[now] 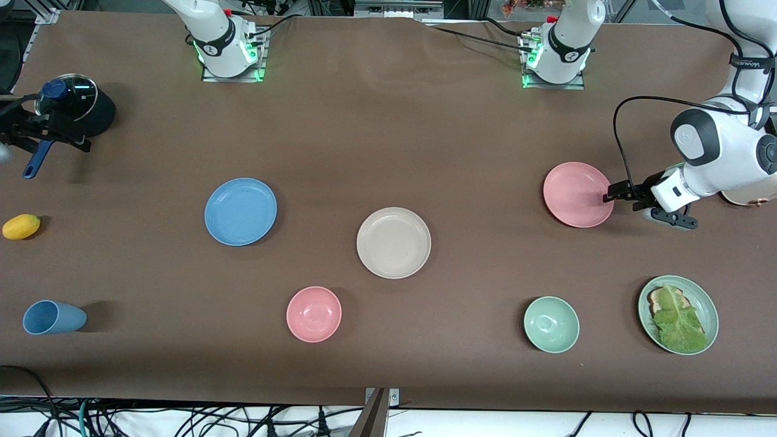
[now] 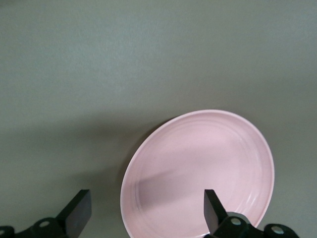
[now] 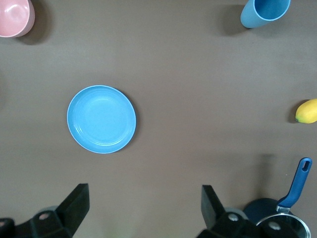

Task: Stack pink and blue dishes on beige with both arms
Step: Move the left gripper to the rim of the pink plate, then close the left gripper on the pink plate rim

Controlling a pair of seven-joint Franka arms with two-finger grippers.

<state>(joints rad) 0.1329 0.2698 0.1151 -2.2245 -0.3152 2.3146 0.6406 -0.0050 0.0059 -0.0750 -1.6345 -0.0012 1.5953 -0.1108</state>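
Beige matte round plate (image 1: 393, 243) flat at mid-worktop, bare. Flat blue round plate (image 1: 240, 211) apart from it toward right arm's end, slightly farther from front cam; flat pink round plate (image 1: 578, 194) toward left arm's end, farther from cam too. Left gripper (image 1: 612, 195) low at pink plate's rim, fingers (image 2: 212, 210) spread wide, gripping nothing (rim sits between them in wrist view). Right gripper (image 1: 24, 130) up over dark pan w/ glass lid (image 1: 76, 109) at right arm's end, fingers (image 3: 210, 206) likewise wide apart, empty. Also on worktop: small pink bowl (image 1: 314, 314), blue cup (image 1: 53, 317) standing upright, yellow lemon (image 1: 21, 226), pale green bowl (image 1: 551, 324), green plate w/ lettuce on bread (image 1: 678, 314).
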